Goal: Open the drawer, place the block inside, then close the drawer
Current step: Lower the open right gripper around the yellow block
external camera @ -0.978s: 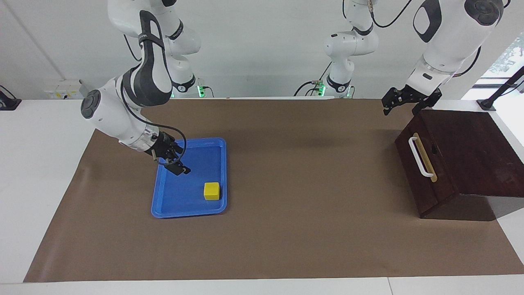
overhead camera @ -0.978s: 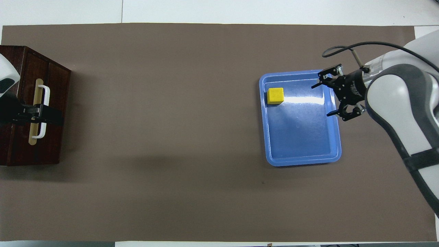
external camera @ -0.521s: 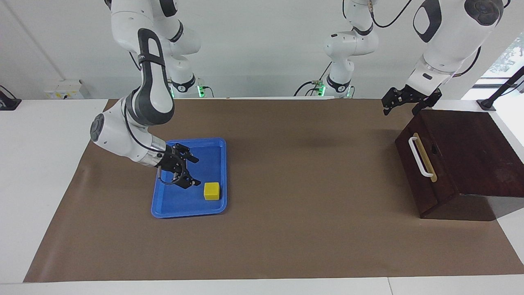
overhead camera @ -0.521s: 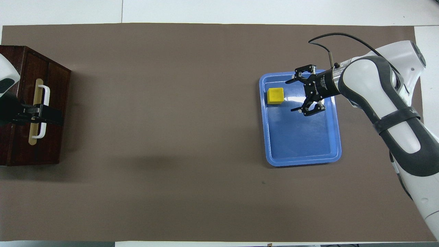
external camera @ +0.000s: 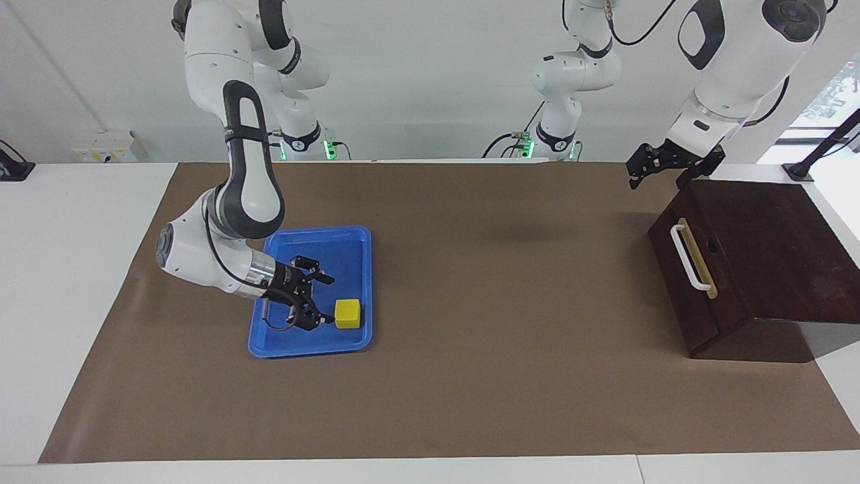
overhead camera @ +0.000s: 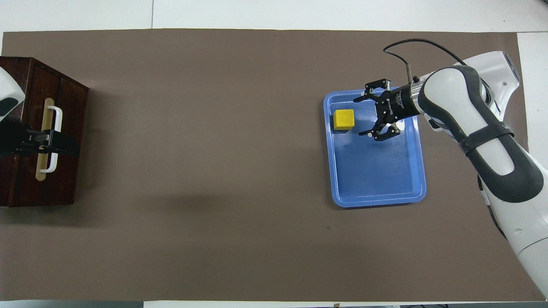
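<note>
While one block (external camera: 347, 313) sits in the single blue tray (external camera: 349, 234), right gripper (external camera: 324, 300) is over that tray just beside it, jaws wide, empty; left gripper (external camera: 665, 167) waits over the one shut drawer (external camera: 699, 282), jaws apart, empty.

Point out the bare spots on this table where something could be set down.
The widest free patch is the brown mat between the blue tray and the drawer. It is crowded in the tray, where the open right gripper sits beside the block.

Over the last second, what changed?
The right end effector swept low across the blue tray, open, toward the block; not gripping yet. Block, tray and closed drawer unmoved. Left end effector waits above the drawer box.
</note>
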Robot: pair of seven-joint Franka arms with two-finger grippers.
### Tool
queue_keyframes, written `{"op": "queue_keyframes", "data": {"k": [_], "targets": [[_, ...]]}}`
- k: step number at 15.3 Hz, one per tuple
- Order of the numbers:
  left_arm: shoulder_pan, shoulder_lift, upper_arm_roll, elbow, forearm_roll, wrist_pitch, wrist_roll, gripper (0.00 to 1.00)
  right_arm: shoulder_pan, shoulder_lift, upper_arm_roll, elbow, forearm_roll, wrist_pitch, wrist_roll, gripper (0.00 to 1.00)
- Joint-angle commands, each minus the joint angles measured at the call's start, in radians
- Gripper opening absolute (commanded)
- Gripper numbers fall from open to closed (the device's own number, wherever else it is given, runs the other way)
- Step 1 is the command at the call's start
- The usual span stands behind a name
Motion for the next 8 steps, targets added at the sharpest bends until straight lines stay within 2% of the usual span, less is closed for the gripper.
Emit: {"op": "queue_keyframes", "data": {"k": [1, 8], "targets": [[0.001, 0.004, 0.001, 0.016, -0.006, -0.019, 0.004, 1.00, 0.001, 0.027, 0.004, 0.016, 0.022, 0.030, 0.010, 1.00], [0.001, 0.004, 0.001, 0.016, -0.006, -0.019, 0.004, 1.00, 0.013, 0.033, 0.004, 0.007, 0.019, 0.065, -0.005, 1.00]]}}
